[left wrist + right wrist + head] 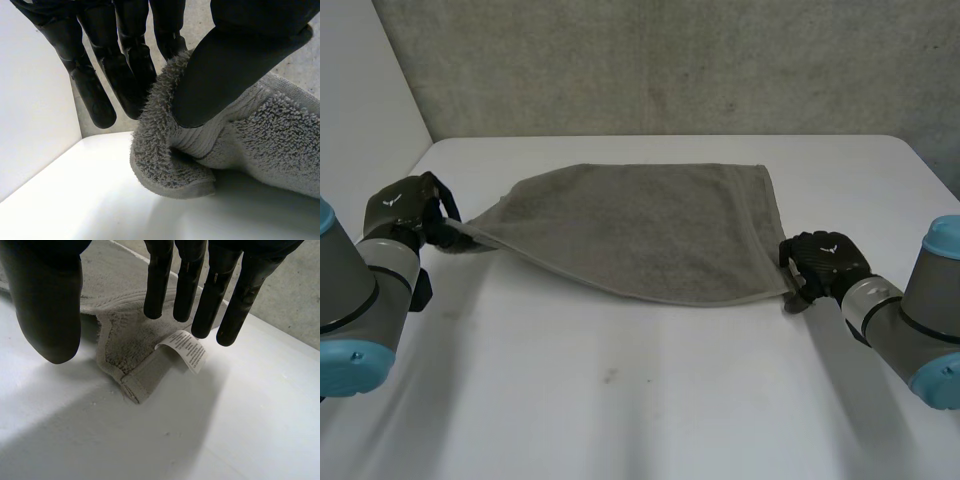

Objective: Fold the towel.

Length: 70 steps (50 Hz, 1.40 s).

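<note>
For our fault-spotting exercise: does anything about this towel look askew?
Yes. The grey terry towel lies skewed: the left hand pinches one corner into a bunched point, and a white care label curls out of the corner beside the right hand.

A white table (620, 420) spreads across the scene, with a small dark speck (609, 376) on its bare surface near the middle. Behind it stands a rough grey wall (670, 60), and a plain white panel (360, 90) closes the left side.
</note>
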Each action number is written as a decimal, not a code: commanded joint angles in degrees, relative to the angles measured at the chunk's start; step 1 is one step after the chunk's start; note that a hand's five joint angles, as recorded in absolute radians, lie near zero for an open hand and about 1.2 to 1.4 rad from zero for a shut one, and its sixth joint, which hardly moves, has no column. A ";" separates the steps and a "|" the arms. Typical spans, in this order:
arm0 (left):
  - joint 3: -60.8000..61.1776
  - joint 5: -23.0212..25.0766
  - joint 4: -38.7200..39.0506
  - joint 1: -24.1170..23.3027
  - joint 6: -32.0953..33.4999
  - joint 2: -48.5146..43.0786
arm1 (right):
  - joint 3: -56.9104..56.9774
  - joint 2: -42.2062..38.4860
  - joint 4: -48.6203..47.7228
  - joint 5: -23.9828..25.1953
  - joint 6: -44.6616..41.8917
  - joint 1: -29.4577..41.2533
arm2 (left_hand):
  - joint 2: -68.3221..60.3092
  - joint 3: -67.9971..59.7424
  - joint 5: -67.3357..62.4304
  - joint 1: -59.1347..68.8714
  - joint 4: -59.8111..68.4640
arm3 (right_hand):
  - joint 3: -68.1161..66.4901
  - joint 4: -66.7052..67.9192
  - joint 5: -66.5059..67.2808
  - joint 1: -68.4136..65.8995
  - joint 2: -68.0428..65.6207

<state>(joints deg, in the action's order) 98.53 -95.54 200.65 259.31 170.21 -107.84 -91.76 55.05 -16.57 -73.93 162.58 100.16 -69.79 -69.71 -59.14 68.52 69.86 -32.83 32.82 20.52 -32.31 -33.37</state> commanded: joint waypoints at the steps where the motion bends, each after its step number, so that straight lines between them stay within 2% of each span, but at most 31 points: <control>1: 0.09 0.00 0.00 -0.03 -0.05 0.18 | 0.53 -1.43 -2.15 -0.08 2.04 0.47 | -10.21 -10.29 -10.86 11.48 10.14 | 1.39 -1.38 0.92 0.87 1.93; 5: 0.09 0.00 0.00 -0.03 -0.05 0.18 | 0.88 -1.96 -3.39 -0.43 2.13 0.65 | -10.21 -10.29 -10.86 11.48 10.14 | -1.48 1.48 3.79 -2.00 -0.94; 10: 0.00 0.00 0.00 0.06 0.03 0.18 | 2.37 -3.63 -4.70 -3.59 2.21 0.74 | -10.21 -10.29 -10.86 11.48 10.14 | -8.19 8.20 10.50 -8.71 -7.65; 26: -0.09 0.00 0.00 0.14 0.03 0.18 | 6.07 -5.83 -4.79 -7.90 2.30 0.39 | -10.21 -10.29 -10.86 11.48 10.14 | -16.60 16.60 18.91 -17.12 -16.06; 28: -0.09 0.00 0.00 0.14 0.03 0.18 | 5.98 -5.57 -4.79 -7.90 2.30 0.30 | -10.21 -10.29 -10.86 11.48 10.14 | -21.28 21.29 23.59 -21.80 -20.74; 29: 0.00 0.00 0.00 0.14 0.12 0.18 | 5.89 -5.04 -4.88 -7.90 2.30 0.21 | -10.21 -10.29 -10.86 11.48 10.14 | -33.48 33.49 35.79 -34.01 -32.94; 30: 0.00 0.00 0.00 0.14 0.12 0.18 | 5.89 -5.04 -4.88 -7.90 2.30 0.21 | -10.21 -10.29 -10.86 11.48 10.14 | -33.61 33.61 35.92 -34.13 -33.07; 31: 0.00 0.09 0.00 0.14 0.12 0.18 | 5.46 -4.34 -4.97 -7.81 2.30 0.21 | -10.21 -10.29 -10.86 11.48 10.14 | -47.04 47.04 49.35 -47.56 -46.50; 38: 0.26 0.18 -0.17 0.06 0.30 0.18 | 3.43 1.29 -5.49 -7.29 4.32 0.13 | -10.21 -10.29 -10.86 11.48 10.14 | -47.17 47.18 49.48 -47.69 -46.63; 46: 1.67 0.35 -0.97 -0.56 1.09 2.37 | 0.62 8.32 -4.09 -0.96 3.97 -0.14 | -10.21 -10.29 -10.86 11.48 10.14 | -47.17 47.18 49.48 -47.69 -46.63; 49: 3.16 0.79 -2.02 -0.91 1.18 4.31 | -0.70 11.40 -1.45 0.18 1.16 -0.31 | -10.21 -10.29 -10.86 11.48 10.14 | -47.17 47.18 49.48 -47.69 -46.63; 51: 6.05 2.10 -4.12 -1.00 1.26 7.45 | -2.01 14.72 3.36 0.45 -5.40 -1.27 | -10.21 -10.29 -10.86 11.48 10.14 | -47.17 47.18 49.48 -47.69 -46.63; 54: 7.56 2.81 -5.10 -0.91 1.26 9.32 | -2.81 16.41 6.11 0.54 -9.47 -2.25 | -10.21 -10.29 -10.86 11.48 10.14 | -47.17 47.18 49.48 -47.69 -46.63; 56: 10.88 3.95 -7.89 -0.39 2.57 12.73 | -4.73 19.91 13.01 0.36 -18.48 -5.13 | -10.21 -10.29 -10.86 11.48 10.14 | -47.17 47.18 49.48 -47.69 -46.63; 57: 10.90 3.95 -7.91 -0.38 2.58 12.74 | -4.74 19.92 13.05 0.36 -18.53 -5.15 | -10.21 -10.29 -10.86 11.48 10.14 | -47.17 47.18 49.48 -47.69 -46.63; 59: 14.92 4.74 -11.49 -0.12 5.99 16.50 | -6.32 23.51 21.01 0.53 -26.05 -7.25 | -10.21 -10.29 -10.86 11.48 10.14 | -47.17 47.18 49.48 -47.69 -46.63; 60: 14.94 4.75 -11.51 -0.12 6.01 16.52 | -6.32 23.53 21.05 0.54 -26.09 -7.26 | -10.21 -10.29 -10.86 11.48 10.14 | -47.17 47.18 49.48 -47.69 -46.63; 62: 19.05 4.75 -14.84 -0.12 10.47 21.25 | -7.12 25.90 24.30 0.62 -28.64 -7.96 | -10.21 -10.29 -10.86 11.48 10.14 | -47.17 47.18 49.48 -47.69 -46.63; 64: 21.33 4.83 -16.42 -0.03 12.84 24.23 | -8.69 32.46 30.60 1.15 -31.44 -10.23 | -10.21 -10.29 -10.86 11.48 10.14 | -47.17 47.18 49.48 -47.69 -46.63; 65: 21.35 4.83 -16.43 -0.03 12.87 24.26 | -8.70 32.49 30.63 1.15 -31.45 -10.25 | -10.21 -10.29 -10.86 11.48 10.14 | -47.17 47.18 49.48 -47.69 -46.63; 67: 24.94 4.92 -18.45 -0.12 15.93 29.68 | -9.40 38.70 34.91 2.99 -31.89 -12.69 | -10.21 -10.29 -10.86 11.48 10.14 | -47.17 47.18 49.48 -47.69 -46.63; 70: 26.97 4.92 -19.51 -0.38 17.08 34.17 | -9.66 41.11 36.52 4.32 -32.24 -13.85 | -10.21 -10.29 -10.86 11.48 10.14 | -47.17 47.18 49.48 -47.69 -46.63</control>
<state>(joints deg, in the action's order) 120.61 -90.59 183.91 259.23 183.26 -82.30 -100.49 88.67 14.67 -72.12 131.05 89.29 -69.79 -69.71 -59.14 68.52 69.87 -76.37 77.03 67.52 -77.67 -76.65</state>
